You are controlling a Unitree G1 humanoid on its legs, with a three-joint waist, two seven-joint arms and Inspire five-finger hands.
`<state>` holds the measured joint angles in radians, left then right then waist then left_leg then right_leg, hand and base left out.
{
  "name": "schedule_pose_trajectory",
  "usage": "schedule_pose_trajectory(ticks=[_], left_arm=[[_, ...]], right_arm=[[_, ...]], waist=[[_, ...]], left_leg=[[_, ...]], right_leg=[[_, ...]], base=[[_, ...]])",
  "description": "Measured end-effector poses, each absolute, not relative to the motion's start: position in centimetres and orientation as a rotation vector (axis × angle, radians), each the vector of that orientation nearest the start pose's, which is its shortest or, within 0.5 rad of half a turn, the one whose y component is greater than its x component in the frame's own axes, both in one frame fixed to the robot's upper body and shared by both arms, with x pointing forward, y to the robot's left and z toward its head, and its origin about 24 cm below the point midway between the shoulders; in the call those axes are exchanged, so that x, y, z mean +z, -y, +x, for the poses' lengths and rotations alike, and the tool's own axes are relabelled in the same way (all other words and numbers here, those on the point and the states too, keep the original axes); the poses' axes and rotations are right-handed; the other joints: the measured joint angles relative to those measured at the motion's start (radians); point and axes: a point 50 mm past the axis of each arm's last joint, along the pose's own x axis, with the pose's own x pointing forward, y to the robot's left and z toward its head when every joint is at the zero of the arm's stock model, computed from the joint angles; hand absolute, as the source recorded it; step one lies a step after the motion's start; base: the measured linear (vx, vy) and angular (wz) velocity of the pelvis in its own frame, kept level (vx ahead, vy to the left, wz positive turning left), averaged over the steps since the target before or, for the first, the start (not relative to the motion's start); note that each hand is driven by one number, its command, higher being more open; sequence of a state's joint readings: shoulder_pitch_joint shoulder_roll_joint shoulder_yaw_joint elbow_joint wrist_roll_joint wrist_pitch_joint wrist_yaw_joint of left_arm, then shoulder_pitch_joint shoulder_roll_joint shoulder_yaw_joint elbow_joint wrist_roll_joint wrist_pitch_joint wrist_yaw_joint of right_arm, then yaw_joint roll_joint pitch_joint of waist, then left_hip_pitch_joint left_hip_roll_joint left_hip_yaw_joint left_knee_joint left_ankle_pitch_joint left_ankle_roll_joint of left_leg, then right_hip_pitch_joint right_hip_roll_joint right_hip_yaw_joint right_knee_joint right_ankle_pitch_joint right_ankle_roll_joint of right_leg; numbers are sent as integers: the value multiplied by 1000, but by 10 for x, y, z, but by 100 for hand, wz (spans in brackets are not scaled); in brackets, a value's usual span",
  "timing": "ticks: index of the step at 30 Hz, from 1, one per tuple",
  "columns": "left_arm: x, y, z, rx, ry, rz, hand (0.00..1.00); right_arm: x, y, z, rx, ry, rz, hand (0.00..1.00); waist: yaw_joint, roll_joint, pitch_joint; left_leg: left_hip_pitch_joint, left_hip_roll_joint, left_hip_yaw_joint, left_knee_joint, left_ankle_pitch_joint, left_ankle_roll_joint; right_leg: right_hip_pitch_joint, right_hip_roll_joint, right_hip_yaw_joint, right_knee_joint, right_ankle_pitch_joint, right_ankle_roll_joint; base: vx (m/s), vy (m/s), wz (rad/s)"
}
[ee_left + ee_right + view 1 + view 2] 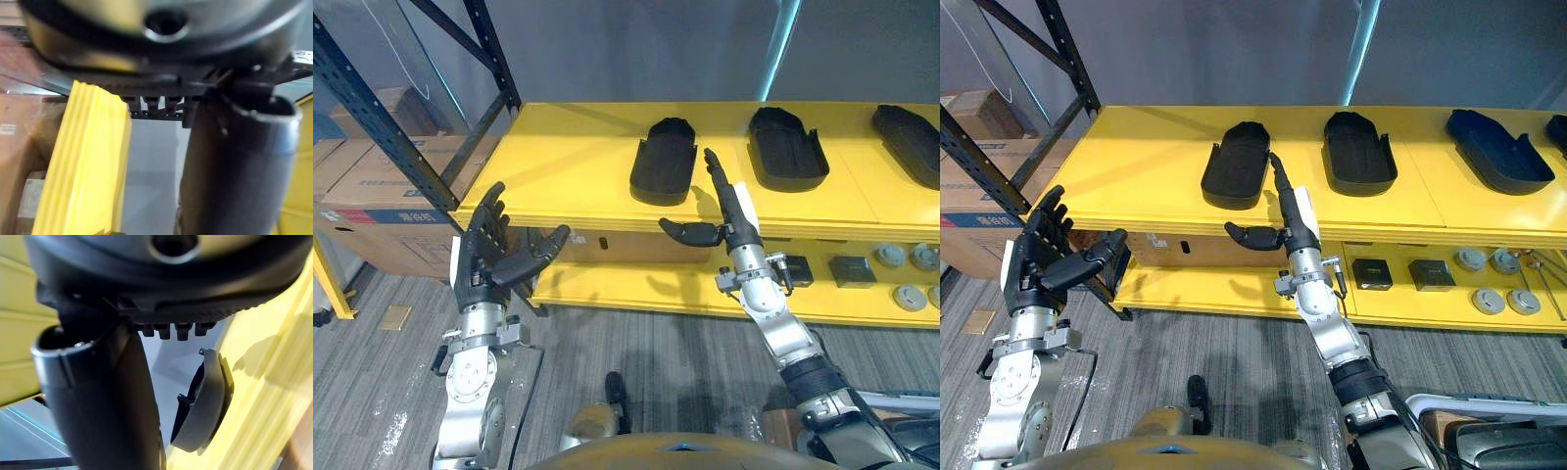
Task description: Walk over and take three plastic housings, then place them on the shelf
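Shelf: a wide yellow shelf stands before the robot, and a lower level of the same colour is under it.
Rack post: a dark blue post with holes rises at the shelf's left end.
Cardboard boxes: brown boxes are stacked on the floor behind that post.
Plastic housings: four black ones lie in a row on the top of the shelf, apart from each other: left housing, middle housing, right housing, and a fourth beyond it, partly out of view.
Right hand: the right hand is raised at the shelf's front edge. Its fingers are straight, its thumb is out to the side, and it holds nothing. Its fingertips are just beside the left housing; I cannot tell if they touch it.
Left hand: the left hand is near the shelf's left front corner. Its fingers are spread wide and it is empty.
Small parts: grey round pieces and dark blocks lie on the lower level.
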<state>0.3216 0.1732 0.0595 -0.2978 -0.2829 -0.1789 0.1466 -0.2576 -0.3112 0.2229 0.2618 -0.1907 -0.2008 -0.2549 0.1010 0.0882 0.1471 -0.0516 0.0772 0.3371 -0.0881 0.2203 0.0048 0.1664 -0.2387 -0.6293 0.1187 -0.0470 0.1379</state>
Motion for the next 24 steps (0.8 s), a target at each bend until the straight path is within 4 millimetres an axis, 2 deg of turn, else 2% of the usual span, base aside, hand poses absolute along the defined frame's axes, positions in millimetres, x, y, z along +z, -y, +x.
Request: schedule_pose_trajectory(ticks=[8, 16, 19, 24], left_arm=[[54, -205, 179, 233, 117, -177, 100], [38, -185, 180, 141, 42, -251, 100], [31, -182, 180, 137, 8, -270, 100], [30, -181, 180, 135, 2, -292, 100]], right_arm=[[55, 175, 316, -93, 107, -549, 100], [73, 173, 337, -129, 140, -543, 100], [75, 174, 345, -139, 122, -525, 100], [83, 175, 354, -146, 127, -526, 100]], waist=[[19, 1, 7], [31, 5, 41], [34, 5, 45], [34, 13, 73]], left_leg=[[-11, 1, -7, 0, 4, -3], [-11, 1, -21, 0, 7, -6], [-14, -2, -27, 0, 8, -6], [-14, -2, -34, 1, 12, -5]], right_leg=[[-6, -1, -10, 5, -1, -1], [-4, -4, -25, 23, -14, -1], [-6, -6, -29, 36, -21, -1], [-7, -17, -33, 68, -34, -3]], base=[[-5, 8, 2], [-15, 1, 5], [-14, -2, 7], [-4, -5, 3]])
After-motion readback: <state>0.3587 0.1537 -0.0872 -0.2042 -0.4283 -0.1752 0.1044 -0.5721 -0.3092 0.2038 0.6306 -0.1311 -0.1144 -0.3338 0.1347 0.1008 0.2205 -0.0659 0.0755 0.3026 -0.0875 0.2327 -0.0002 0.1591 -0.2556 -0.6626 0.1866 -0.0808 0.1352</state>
